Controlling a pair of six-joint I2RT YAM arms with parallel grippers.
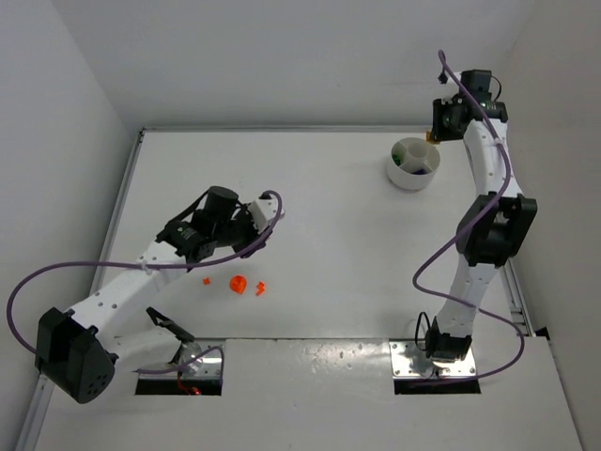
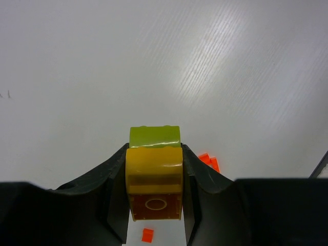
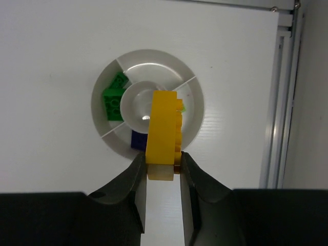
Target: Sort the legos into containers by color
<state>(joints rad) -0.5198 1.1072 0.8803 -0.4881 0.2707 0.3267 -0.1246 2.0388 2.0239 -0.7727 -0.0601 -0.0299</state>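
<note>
Two yellow bricks (image 2: pixel 154 171) (image 3: pixel 163 128), each between fingers (image 3: pixel 125 189), one over dish (image 3: pixel 148 54)

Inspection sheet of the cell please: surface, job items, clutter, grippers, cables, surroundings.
Surface: white table.
Job's things: divided white dish holds a green brick and a dark blue brick in separate sections; three orange-red bits loose on the table near the left arm.
Clutter: nothing seen.
Grippers: left gripper shut on a short yellow brick with a lime piece at its far end; right gripper shut on a long yellow brick over the dish.
Cables: purple cables loop loosely along both arms.
Surroundings: white walls; metal rail along the right edge.
</note>
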